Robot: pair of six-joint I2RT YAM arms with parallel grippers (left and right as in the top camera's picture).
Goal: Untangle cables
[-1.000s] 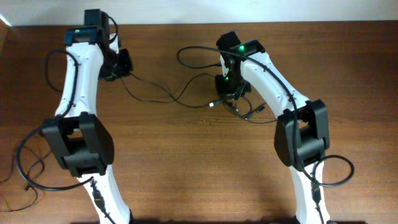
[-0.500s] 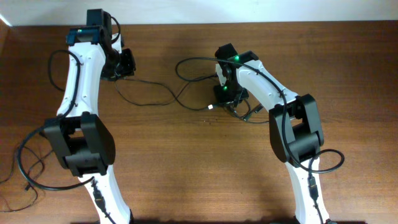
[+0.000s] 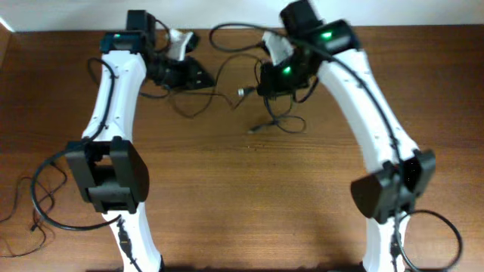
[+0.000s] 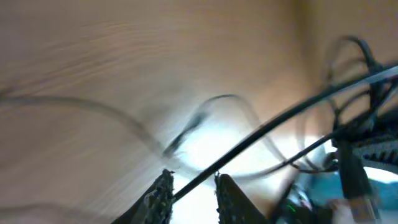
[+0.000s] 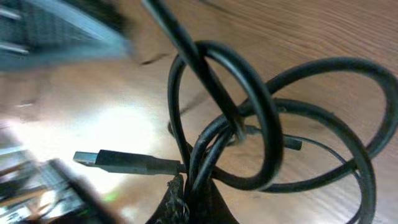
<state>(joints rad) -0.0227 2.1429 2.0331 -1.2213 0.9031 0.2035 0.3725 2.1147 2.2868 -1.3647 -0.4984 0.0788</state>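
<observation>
Above the table [image 3: 227,196], the right gripper [image 5: 185,194] pinches looped cables [image 5: 268,118]; the left gripper [image 4: 191,190], partly open, has one loose between its fingers.

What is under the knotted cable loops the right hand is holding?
Wooden table shows through the loops of the cables, and a flat plug juts left above it. The right hand pinches the strands at the bottom, covering whatever lies below there.
</observation>
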